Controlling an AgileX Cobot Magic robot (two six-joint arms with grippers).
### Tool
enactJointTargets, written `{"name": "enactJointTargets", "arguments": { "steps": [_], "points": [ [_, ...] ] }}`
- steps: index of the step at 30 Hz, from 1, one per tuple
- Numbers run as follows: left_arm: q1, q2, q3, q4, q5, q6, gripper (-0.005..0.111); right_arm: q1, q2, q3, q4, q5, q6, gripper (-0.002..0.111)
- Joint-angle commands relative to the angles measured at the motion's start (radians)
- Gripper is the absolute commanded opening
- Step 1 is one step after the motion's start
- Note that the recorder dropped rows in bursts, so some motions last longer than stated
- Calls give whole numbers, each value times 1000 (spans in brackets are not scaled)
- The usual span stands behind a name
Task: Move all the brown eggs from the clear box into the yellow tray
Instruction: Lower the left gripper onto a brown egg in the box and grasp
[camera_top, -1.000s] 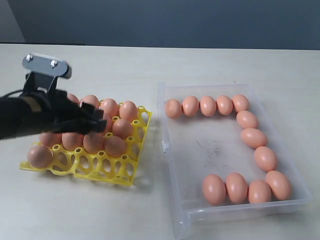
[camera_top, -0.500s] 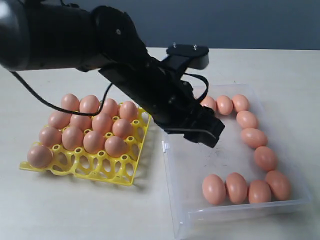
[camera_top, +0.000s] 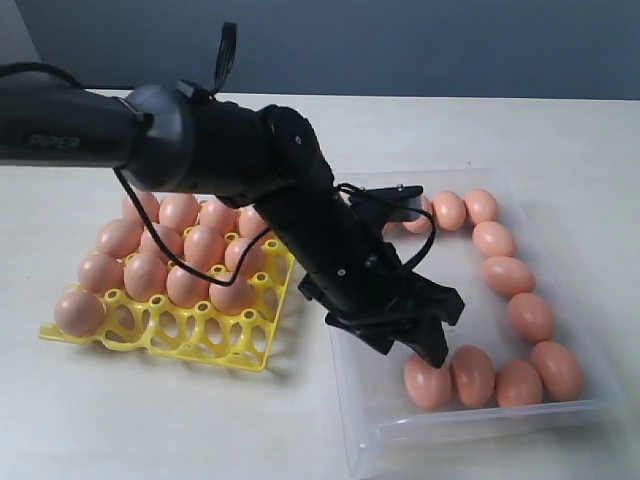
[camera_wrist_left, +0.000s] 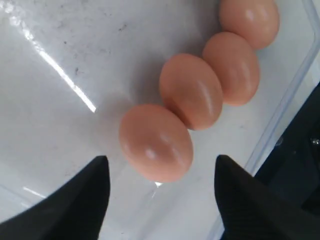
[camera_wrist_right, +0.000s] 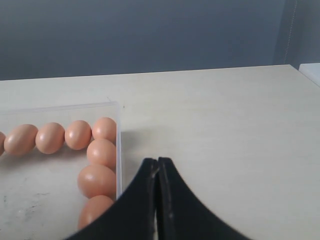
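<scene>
Egg at row end just ahead of left end effector, jaws spread apart.

Our left arm has swung from over the yellow tray on the left, across the far-left part of the clear box, down to the box's near side. Our left gripper now hangs, jaws apart, just above the leftmost brown egg of the near row. The arm now hides the far row's left eggs.
</scene>
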Motion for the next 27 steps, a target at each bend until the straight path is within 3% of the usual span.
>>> {"name": "enactJointTargets", "arguments": {
  "steps": [1,12,21,27],
  "points": [
    [-7,56,-6,-33,11,14,58,0,-4,2,-1,-7,-5,-1],
    [-71,71,-26,60,1,12,58,0,-4,2,-1,-7,-5,-1],
    [-165,71,-103,417,-43,-189,58,0,-4,2,-1,-7,-5,-1],
    [-175,71,-108,439,-84,-198,58,0,-4,2,-1,-7,-5,-1]
  ]
}}
